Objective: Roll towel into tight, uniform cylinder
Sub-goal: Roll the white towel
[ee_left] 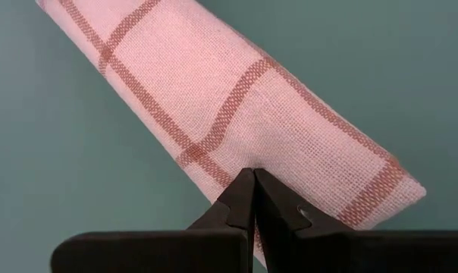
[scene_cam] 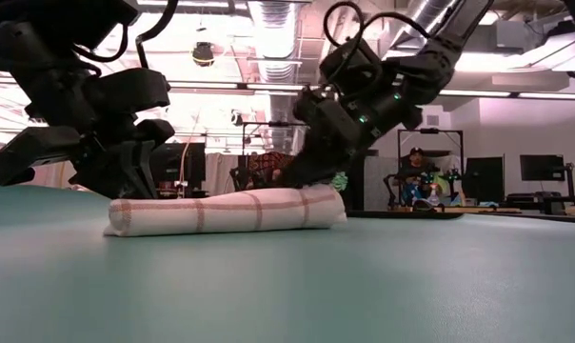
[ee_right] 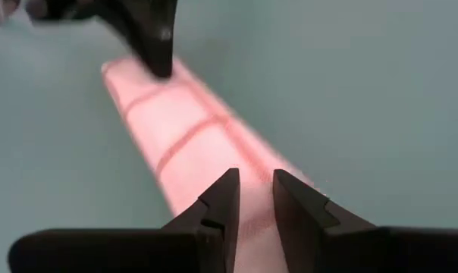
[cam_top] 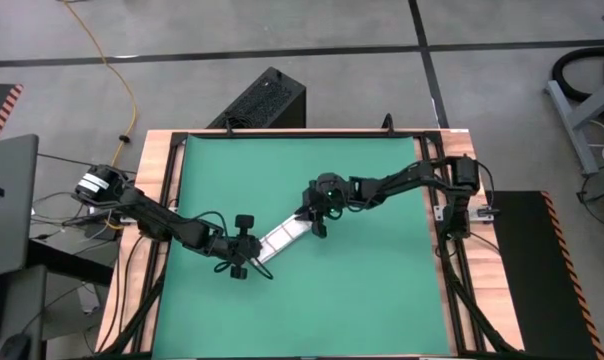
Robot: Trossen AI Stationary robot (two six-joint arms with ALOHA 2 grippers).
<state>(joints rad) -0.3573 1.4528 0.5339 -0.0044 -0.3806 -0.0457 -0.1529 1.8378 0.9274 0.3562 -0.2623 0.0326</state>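
Note:
The towel (cam_top: 285,237), white with a red-brown check, lies rolled into a cylinder on the green mat (cam_top: 382,290). It runs slantwise near the mat's middle, and its whole length rests on the mat (scene_cam: 226,211). My left gripper (cam_top: 257,258) is shut at the roll's near-left end, and its own wrist view shows the tips (ee_left: 252,182) at the cloth. My right gripper (cam_top: 313,222) stands over the roll's far-right end. Its fingers (ee_right: 253,193) are a narrow gap apart, with the cloth (ee_right: 191,129) showing beyond them. My left gripper has its shut fingertips against the roll's long side (ee_left: 236,163), a short way in from its end (ee_left: 399,189). The fingers slant down at it from the table's left, slightly from the far side. The roll lies flat on the mat. My right gripper: I cannot tell whether its fingertips touch the roll's end (ee_right: 252,220).
The mat sits in a wooden-edged table (cam_top: 152,180) with black rails. A black box (cam_top: 262,100) stands on the floor beyond the far edge. Bare mat lies all around the roll.

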